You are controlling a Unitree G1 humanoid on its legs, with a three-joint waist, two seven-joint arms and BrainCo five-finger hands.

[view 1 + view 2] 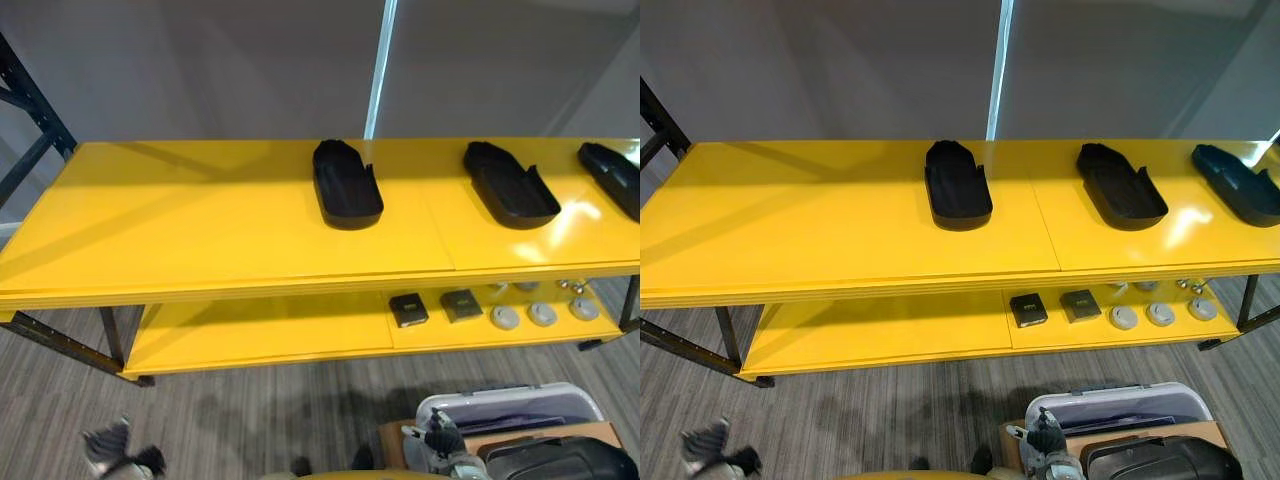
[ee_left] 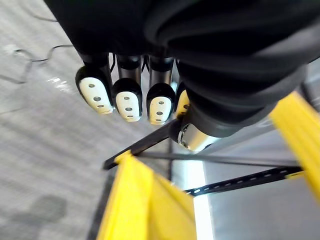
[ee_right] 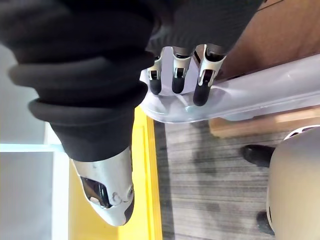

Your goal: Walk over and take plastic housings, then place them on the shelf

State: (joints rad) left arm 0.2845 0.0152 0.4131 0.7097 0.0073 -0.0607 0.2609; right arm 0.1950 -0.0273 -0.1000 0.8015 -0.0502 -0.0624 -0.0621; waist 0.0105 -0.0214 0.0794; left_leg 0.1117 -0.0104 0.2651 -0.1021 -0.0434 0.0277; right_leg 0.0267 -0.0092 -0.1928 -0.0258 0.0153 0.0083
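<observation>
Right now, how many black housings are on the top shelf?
3 housings: one mid-shelf, one right of it, one at the right edge, partly cut off; more may lie beyond.

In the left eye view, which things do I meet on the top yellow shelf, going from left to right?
left black housing → middle black housing → right black housing, cut off by the picture's edge

A plain grey wall (image 1: 200,60) is seen behind, split by a bright vertical strip (image 1: 381,60) (a window or a lamp, it cannot be told). In front of it a long yellow shelf (image 1: 200,230) is set on a dark metal frame (image 1: 28,95), with a lower board (image 1: 260,335) beneath. The floor is covered with grey streaked carpet (image 1: 250,420).
</observation>
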